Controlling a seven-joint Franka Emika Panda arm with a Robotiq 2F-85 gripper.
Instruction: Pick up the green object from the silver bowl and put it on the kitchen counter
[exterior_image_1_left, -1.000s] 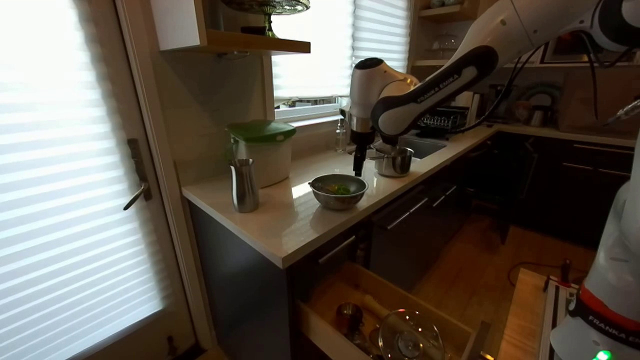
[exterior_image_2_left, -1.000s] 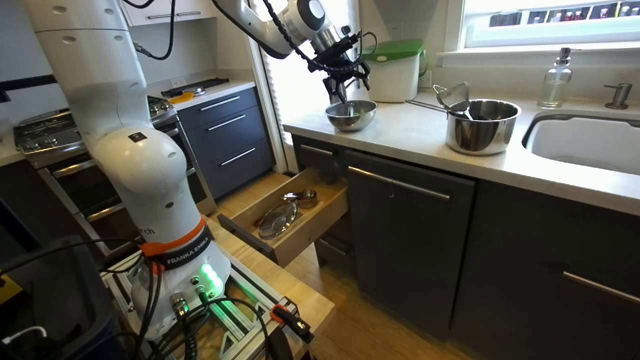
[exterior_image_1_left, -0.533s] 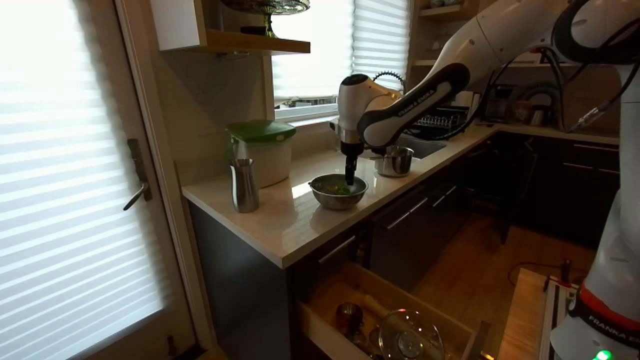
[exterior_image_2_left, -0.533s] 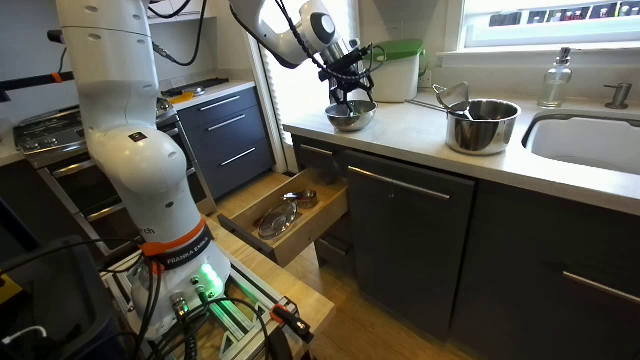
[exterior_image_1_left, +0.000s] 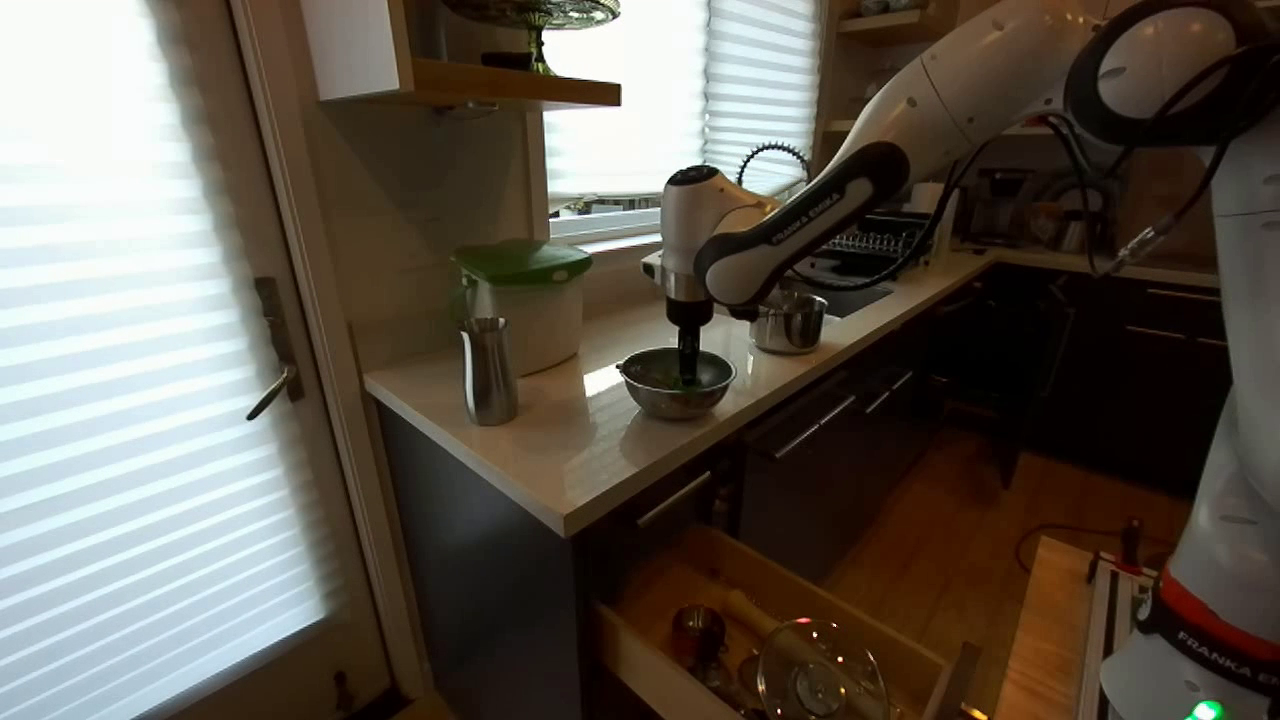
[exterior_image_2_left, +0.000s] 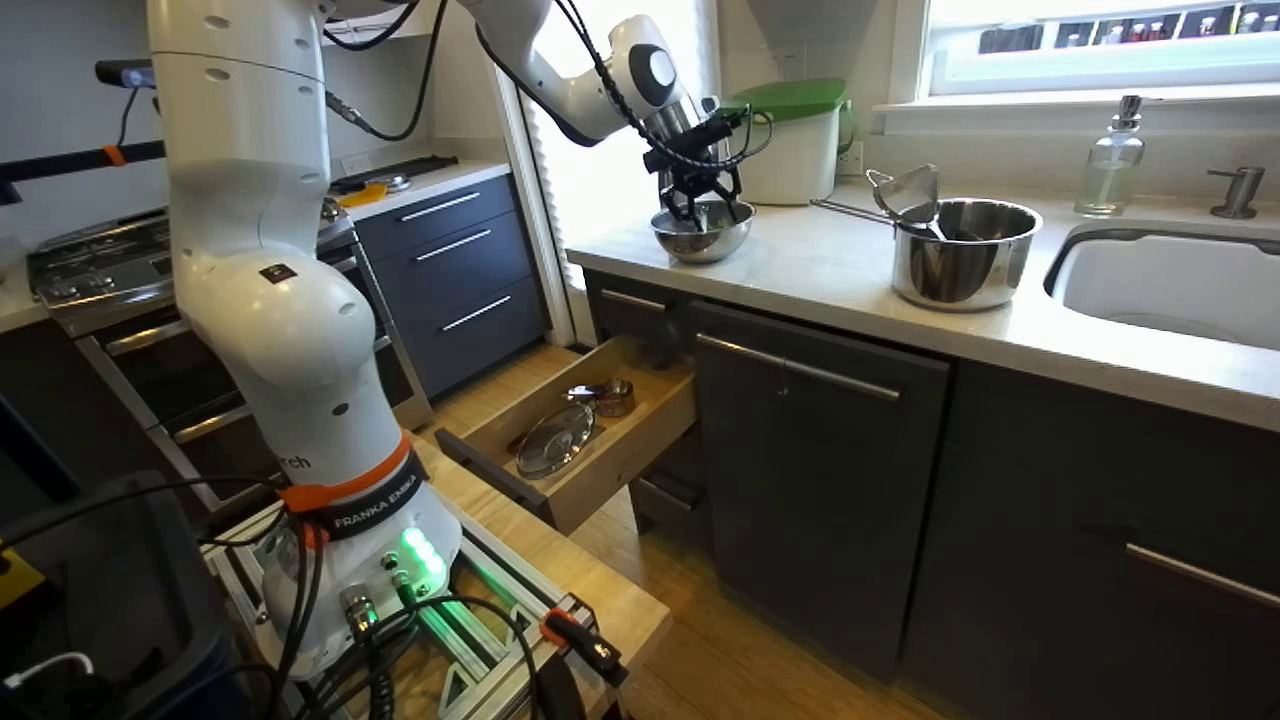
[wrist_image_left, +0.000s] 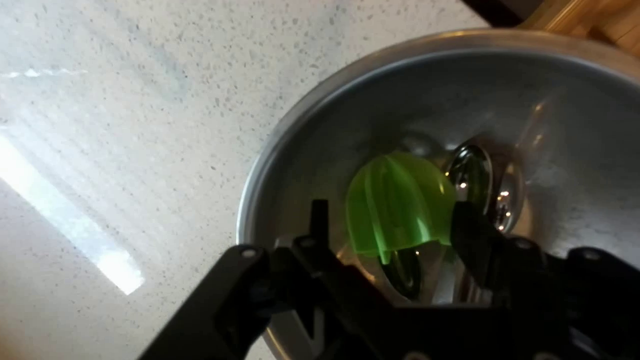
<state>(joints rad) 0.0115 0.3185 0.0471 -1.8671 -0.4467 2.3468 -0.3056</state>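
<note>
The gripper (wrist_image_left: 391, 220) is hanging spread inside the silver bowl (exterior_image_2_left: 702, 248), the green object (wrist_image_left: 400, 197) showing between its fingers (wrist_image_left: 319, 220).

In the wrist view, the dark fingers are standing parted, one just left of the green object, the other overlapping its right edge; from here I'm not making out whether that one is touching. The green object is sitting near the middle of that frame, with shiny metal spoons (wrist_image_left: 470, 172) lying just beside it on the right. In both exterior views, the silver bowl is resting on the kitchen counter (exterior_image_2_left: 820, 250), and the fingers are ending within its rim. Right of centre in an exterior view, a steel pot (exterior_image_2_left: 960, 270) is standing well apart from the bowl, a strainer (exterior_image_2_left: 915, 190) leaning at its left edge.
</note>
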